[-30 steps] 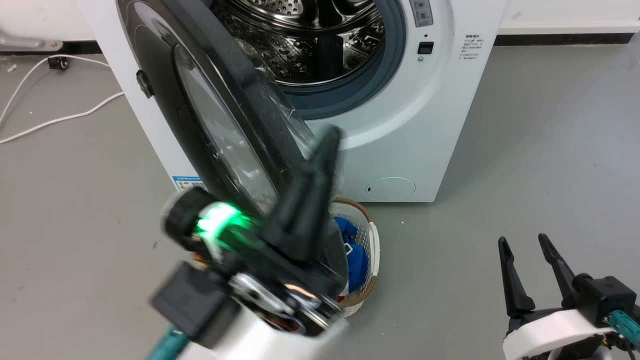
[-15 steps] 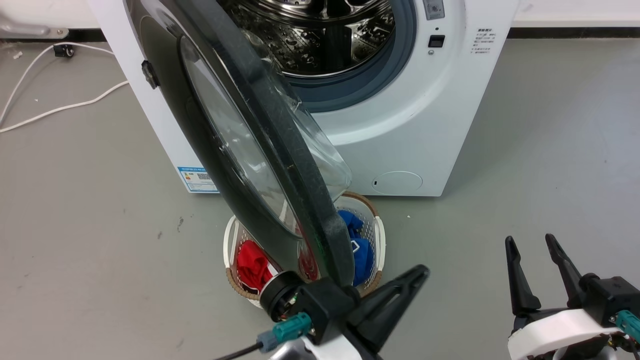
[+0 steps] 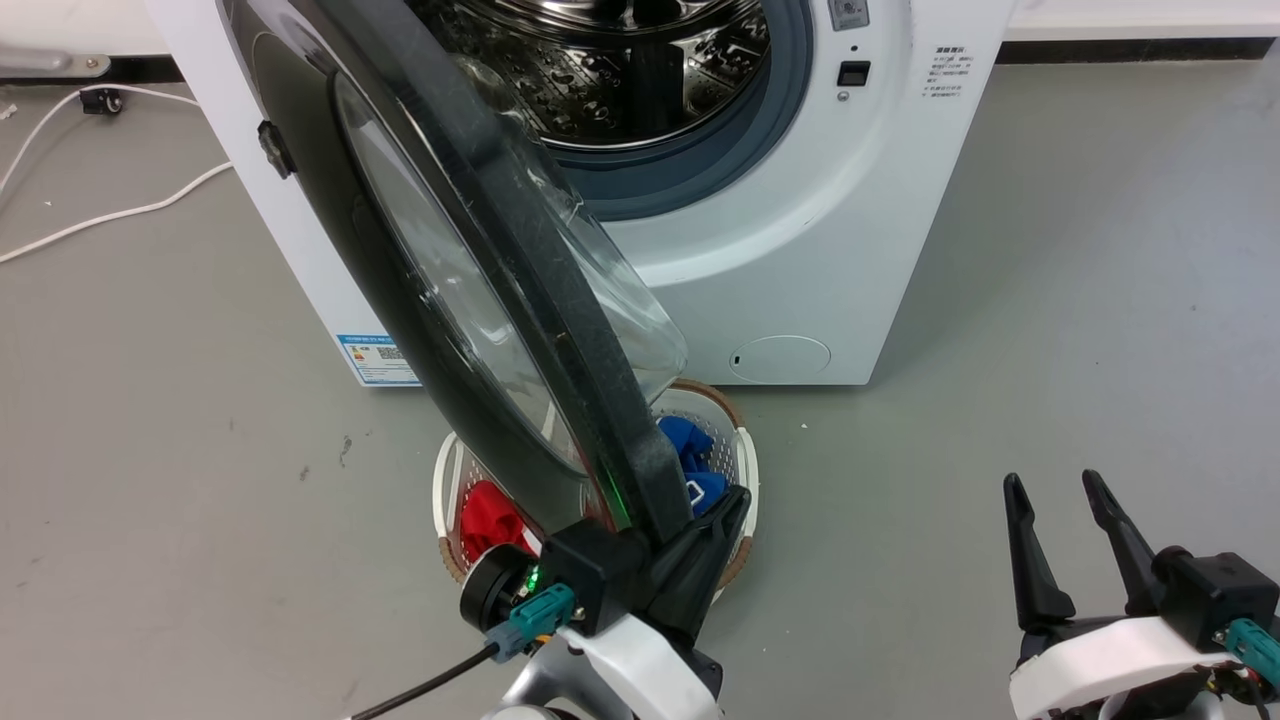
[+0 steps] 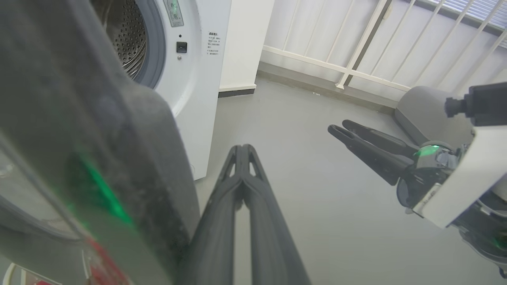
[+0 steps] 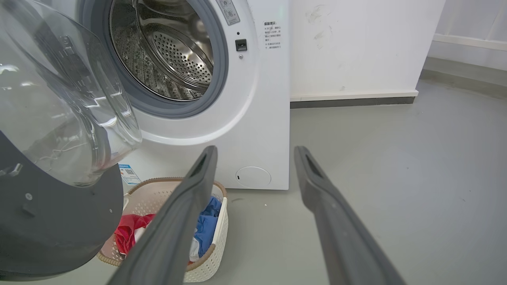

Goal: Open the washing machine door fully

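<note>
A white front-loading washing machine [image 3: 800, 250] stands on a grey floor [image 3: 1100, 300]. Its one round glossy black door [image 3: 320, 220] is hinged on the machine's left side and hangs partly open, edge-on to the head camera, with its clear bulging glass bowl [image 3: 625, 300] facing the drum. The perforated steel drum [image 3: 620, 70] is exposed, ringed by a grey rubber gasket [image 3: 700, 170].

There are three pieces of writing on the machine's front, none readable:
- A blue-edged label sticker [image 3: 377, 359] at the lower left, with small code squares.
- A block of tiny printed lines [image 3: 945, 70] right of the opening.
- A grey strip [image 3: 843, 12] with symbols above a small black latch socket [image 3: 852, 73].

One round flap [image 3: 780, 358] sits low on the front.

One white laundry basket [image 3: 748, 470] stands under the door, holding one red garment [image 3: 490, 520] and one blue garment [image 3: 685, 445]. One white cable [image 3: 100, 215] lies on the floor at the left.

The left gripper [image 4: 242, 149] has its two fingers pressed together with nothing between them. It is just beside the door's lower rim, and contact cannot be judged. The right gripper [image 3: 1051, 481] is well apart at the lower right, its two fingers spread and empty.
</note>
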Robot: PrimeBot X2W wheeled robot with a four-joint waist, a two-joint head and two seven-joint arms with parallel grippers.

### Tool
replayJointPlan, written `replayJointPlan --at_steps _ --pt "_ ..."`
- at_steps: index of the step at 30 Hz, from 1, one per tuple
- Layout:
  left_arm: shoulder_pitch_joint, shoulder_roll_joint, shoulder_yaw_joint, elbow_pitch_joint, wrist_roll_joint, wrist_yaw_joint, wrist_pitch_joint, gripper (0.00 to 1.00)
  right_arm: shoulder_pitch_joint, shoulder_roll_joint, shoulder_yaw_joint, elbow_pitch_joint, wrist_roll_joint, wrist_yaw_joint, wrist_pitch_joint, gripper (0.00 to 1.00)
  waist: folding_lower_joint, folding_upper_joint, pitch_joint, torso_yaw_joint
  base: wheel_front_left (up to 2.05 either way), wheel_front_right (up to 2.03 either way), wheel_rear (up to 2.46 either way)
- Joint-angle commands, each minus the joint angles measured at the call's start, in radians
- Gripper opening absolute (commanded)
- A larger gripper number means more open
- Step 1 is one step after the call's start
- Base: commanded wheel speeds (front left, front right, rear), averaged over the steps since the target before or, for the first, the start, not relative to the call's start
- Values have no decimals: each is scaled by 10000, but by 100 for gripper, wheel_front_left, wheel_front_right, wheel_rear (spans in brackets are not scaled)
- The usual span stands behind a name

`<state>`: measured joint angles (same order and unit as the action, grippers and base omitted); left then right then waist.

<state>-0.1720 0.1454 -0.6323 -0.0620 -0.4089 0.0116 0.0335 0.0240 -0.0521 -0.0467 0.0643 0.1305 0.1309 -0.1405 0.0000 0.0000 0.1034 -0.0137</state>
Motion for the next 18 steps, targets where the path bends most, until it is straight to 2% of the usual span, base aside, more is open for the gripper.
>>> replayJointPlan --at_steps 1,9,18 --pt "66 -16 123 32 58 123 -132 0 -10 33 -9 19 10 -3 -67 100 0 0 5 14 0 0 0" --pt "458 82 402 -89 -38 508 -507 0 85 32 -185 59 18 -3 -29 100 0 0 -28 492 0 0 0" --pt "853 -88 136 -748 -95 563 -822 0 127 32 -440 -375 -288 -3 338 100 0 0 -22 2080 0 0 0"
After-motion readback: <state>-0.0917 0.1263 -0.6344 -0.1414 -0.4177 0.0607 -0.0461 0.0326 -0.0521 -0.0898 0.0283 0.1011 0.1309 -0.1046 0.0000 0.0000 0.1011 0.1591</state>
